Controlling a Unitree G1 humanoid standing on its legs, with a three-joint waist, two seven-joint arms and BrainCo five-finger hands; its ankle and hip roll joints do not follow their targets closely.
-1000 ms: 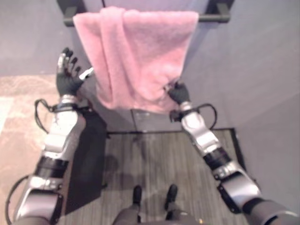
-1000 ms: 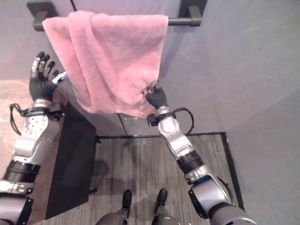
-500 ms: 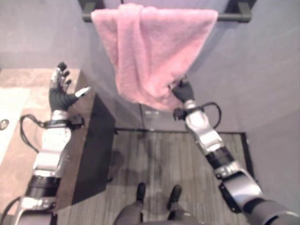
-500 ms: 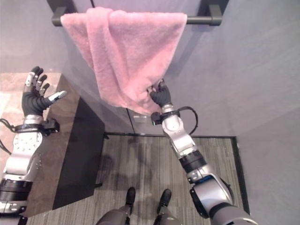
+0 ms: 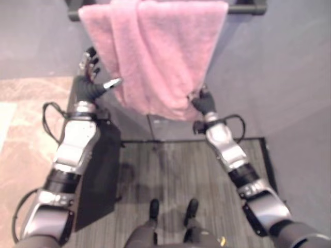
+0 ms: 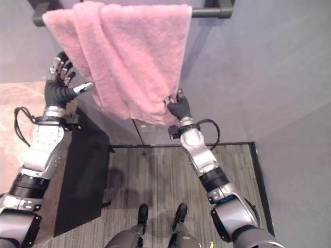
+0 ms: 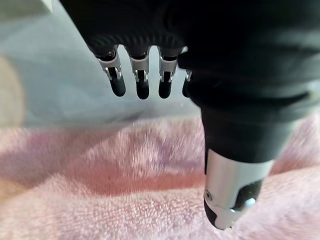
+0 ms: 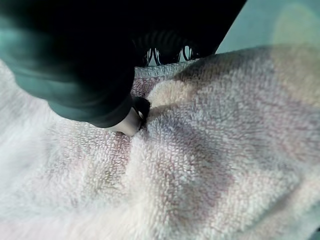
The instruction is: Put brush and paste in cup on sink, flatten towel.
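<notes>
pink towel point(image 6: 124, 57) draped over the dark bar point(image 6: 209, 11) on the far wall, bunched on its left, my right hand point(image 6: 178, 108) pinching the towel's lower right corner, my left hand point(image 6: 59, 88) with fingers spread loose just left of the towel's left edge, grasping nothing

— How are we holding our left hand point(image 5: 88, 82)?

— We are raising it high on a bent arm, fingers point(image 7: 142, 82) straight and spread, thumb sticking out sideways, gripping nothing.

— And our right hand point(image 6: 178, 107)?

— We are reaching it up and forward on a nearly straight arm, pinching with curled fingers and thumb.
</notes>
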